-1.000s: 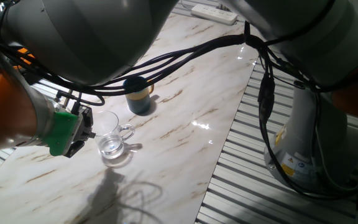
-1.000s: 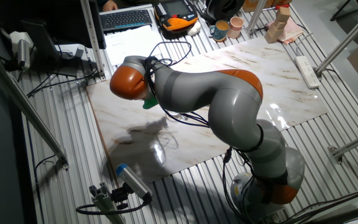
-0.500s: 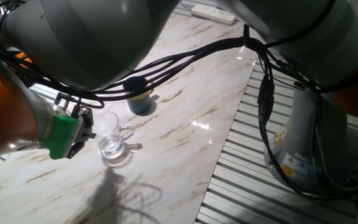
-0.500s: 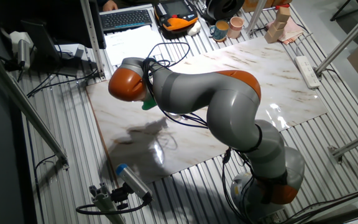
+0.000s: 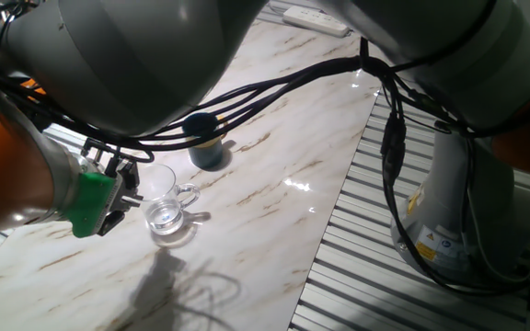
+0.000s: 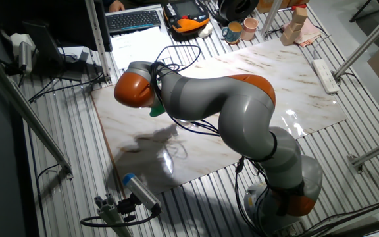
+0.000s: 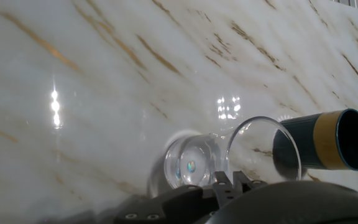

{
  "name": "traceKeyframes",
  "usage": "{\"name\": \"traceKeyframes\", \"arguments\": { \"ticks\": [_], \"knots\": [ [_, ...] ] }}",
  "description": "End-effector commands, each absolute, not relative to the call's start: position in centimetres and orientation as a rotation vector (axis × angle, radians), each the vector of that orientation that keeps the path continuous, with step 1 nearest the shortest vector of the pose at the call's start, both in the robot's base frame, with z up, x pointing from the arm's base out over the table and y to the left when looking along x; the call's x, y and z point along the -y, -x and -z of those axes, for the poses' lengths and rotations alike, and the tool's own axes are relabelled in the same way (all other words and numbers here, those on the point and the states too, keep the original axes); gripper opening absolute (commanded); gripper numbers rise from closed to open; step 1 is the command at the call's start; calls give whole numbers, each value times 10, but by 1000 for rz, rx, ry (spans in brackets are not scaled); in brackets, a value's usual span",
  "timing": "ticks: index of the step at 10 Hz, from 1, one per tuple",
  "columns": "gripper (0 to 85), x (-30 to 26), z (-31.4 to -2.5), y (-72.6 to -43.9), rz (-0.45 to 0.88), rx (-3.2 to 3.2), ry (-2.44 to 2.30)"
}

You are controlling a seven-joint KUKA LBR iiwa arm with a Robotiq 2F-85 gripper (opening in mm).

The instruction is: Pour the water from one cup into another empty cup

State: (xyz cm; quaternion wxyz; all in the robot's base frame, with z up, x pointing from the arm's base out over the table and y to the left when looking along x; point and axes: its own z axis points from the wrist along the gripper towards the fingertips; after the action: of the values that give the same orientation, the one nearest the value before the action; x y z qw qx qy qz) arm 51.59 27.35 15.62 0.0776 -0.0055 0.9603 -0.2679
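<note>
Hovering lower left, our gripper (image 5: 129, 191) is sitting just beside the glass mug (image 5: 165, 204); it is just slightly open.

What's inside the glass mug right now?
The glass mug holds a shallow pool of clear water at its base. The claw's body covers its near rim in the hand view.

One fixed cam close beside arm, other high overhead, hand cam near tabletop (image 7: 104, 93)
</note>
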Motion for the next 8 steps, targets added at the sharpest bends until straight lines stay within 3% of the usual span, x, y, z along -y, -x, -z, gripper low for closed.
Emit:
{"name": "traceKeyframes", "arguments": {
  "ticks": [1, 8],
  "knots": [
    [170, -273, -156, -516, 800, -2877, 19],
    [170, -273, -156, -516, 898, -2864, 129]
  ]
}}
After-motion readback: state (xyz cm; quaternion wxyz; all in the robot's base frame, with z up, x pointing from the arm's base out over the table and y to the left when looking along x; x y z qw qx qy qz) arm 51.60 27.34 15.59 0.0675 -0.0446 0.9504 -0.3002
